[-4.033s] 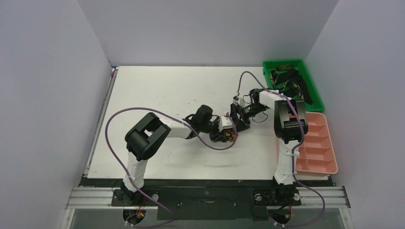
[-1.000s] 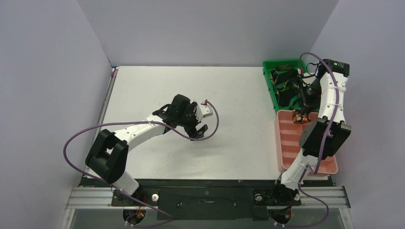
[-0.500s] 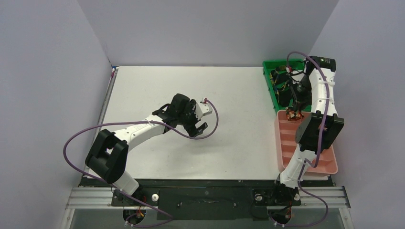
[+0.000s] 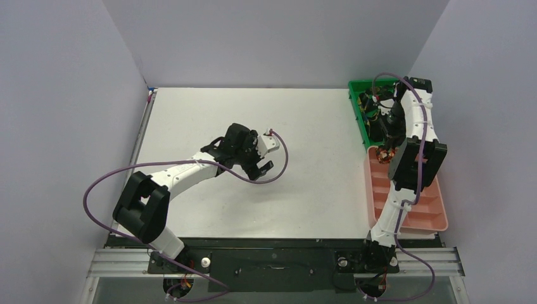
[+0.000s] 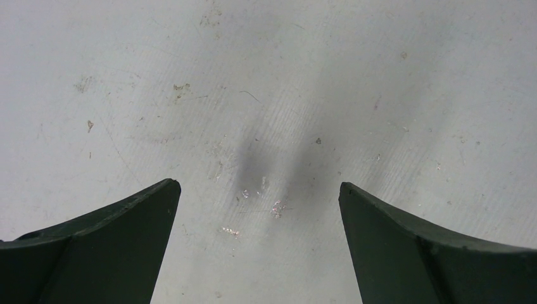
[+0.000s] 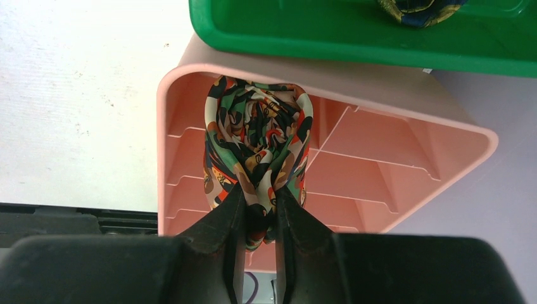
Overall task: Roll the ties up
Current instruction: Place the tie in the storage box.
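Observation:
My right gripper (image 6: 258, 193) is shut on a rolled tie (image 6: 256, 136) with a busy red, green and cream print, and holds it over the far end of the pink divided tray (image 6: 405, 149). From above, the rolled tie (image 4: 384, 154) hangs at the tray's far left corner under the right gripper (image 4: 387, 147). More dark ties (image 4: 372, 107) lie in the green bin (image 4: 354, 104). My left gripper (image 5: 256, 190) is open over bare table, with nothing between its fingers; from above the left gripper (image 4: 261, 159) sits mid-table.
The green bin (image 6: 354, 31) stands directly behind the pink tray (image 4: 418, 212) at the table's right edge. Grey walls close in on both sides and the back. A purple cable (image 4: 282, 161) loops off the left wrist.
My right arm has carried the rolled tie rightward and up, to the tray's far left corner. My left gripper has shifted slightly and opened wide.

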You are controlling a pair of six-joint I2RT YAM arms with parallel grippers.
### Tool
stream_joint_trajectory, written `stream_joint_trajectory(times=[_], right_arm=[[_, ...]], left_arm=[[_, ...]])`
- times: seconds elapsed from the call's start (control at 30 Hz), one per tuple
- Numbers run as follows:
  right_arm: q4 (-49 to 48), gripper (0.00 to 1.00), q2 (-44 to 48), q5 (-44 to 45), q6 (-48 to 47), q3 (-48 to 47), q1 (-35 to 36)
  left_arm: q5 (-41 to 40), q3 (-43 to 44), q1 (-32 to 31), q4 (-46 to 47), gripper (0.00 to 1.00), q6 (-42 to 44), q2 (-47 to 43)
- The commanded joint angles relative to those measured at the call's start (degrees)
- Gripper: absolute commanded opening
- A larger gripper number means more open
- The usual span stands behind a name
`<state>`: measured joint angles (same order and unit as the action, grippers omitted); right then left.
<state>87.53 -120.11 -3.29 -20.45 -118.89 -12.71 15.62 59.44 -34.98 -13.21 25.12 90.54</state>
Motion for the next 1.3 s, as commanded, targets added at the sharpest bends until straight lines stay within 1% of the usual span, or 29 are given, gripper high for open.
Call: stream_joint_trajectory(times=[0.0,0.13,0.27,0.5,0.53,0.57,0.63,0.67,0.7,0.77,0.83,0.9,1.03,1.13,1.27], right_arm=[[-1.13,0.00,-1.41,2.67,-0.89,-2.54,-0.28],[-1.84,0.00,-3.04,3.10,-1.07,-1.11,-0.38],[-2.38,0.00,-5.11,3.12,-0.85,-2.14,-0.40],[-2.38,0.00,-7.89,0.22,-0.73,-2.17,0.15],[-2.37,0.02,-8.09,0.10,-0.87,-1.92,0.43],[-2.36,0.05,-8.24,0.03,-0.83,-1.81,0.55],[-2.50,0.19,-8.41,0.05,-0.76,-1.93,0.65],[-2.48,0.22,-8.45,0.26,-0.75,-2.02,0.62],[-2.54,0.28,-8.42,0.46,-0.69,-1.99,0.56],[-2.54,0.37,-8.13,0.92,-0.53,-1.98,0.39],[-2.52,0.44,-7.52,1.03,-0.19,-2.55,0.14],[-1.95,0.47,-6.32,0.36,-0.28,-3.36,0.06],[-1.32,0.49,-1.26,-2.85,-0.93,-3.75,-0.33],[-1.58,0.50,3.38,-5.03,-1.27,-2.94,-1.20],[-3.44,0.47,7.52,-6.03,-1.51,1.45,-2.16]], left_arm=[[-0.56,0.98,0.65,0.52,0.97,0.88,-1.05],[-0.95,0.89,0.90,-0.31,0.97,0.91,-1.27],[-1.54,0.39,1.45,-0.66,0.97,1.06,-1.65],[-1.80,-0.18,2.19,-1.07,0.97,1.71,-1.78],[-1.66,-0.11,2.20,-1.41,0.97,1.92,-1.60],[-1.52,-0.07,2.24,-1.70,0.97,2.40,-1.55],[-1.18,0.38,2.39,-2.35,0.97,2.50,-1.32],[-1.20,0.80,2.75,-2.21,0.97,1.91,-1.09],[-1.16,1.18,3.09,-2.10,0.97,0.25,-0.95],[0.20,3.76,4.43,-2.68,0.97,-2.36,-0.14],[1.84,6.24,5.93,-3.67,0.97,-5.24,0.87],[3.56,8.68,8.13,-4.53,0.97,-8.29,1.72],[7.84,12.02,11.36,-5.17,0.97,-12.66,2.78],[9.18,13.65,13.03,-5.09,0.97,-14.50,3.30],[8.57,15.75,14.05,-6.09,0.97,-14.45,4.08]])
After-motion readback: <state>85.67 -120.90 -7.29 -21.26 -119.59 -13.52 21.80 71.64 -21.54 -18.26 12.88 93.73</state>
